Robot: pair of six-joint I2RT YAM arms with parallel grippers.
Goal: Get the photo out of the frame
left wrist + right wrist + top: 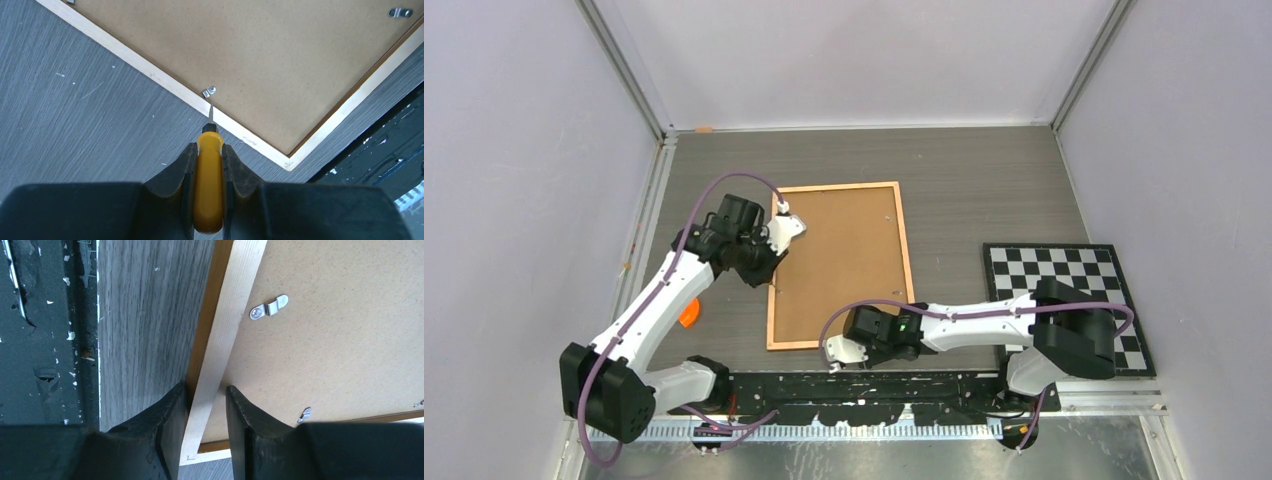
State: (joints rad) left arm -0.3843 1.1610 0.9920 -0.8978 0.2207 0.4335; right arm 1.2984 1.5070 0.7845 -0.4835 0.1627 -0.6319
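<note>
While the frame (227, 325) lies face down, backing board (839, 260) fills it.

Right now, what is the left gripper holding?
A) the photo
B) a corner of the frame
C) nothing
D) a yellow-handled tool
D: the left gripper is shut on a yellow-handled tool, whose thin tip points at a metal clip at the edge of the frame, which lies back up.

left gripper (209, 147): clamped on yellow tool (208, 185) | right gripper (206, 389): jaws parted
</note>
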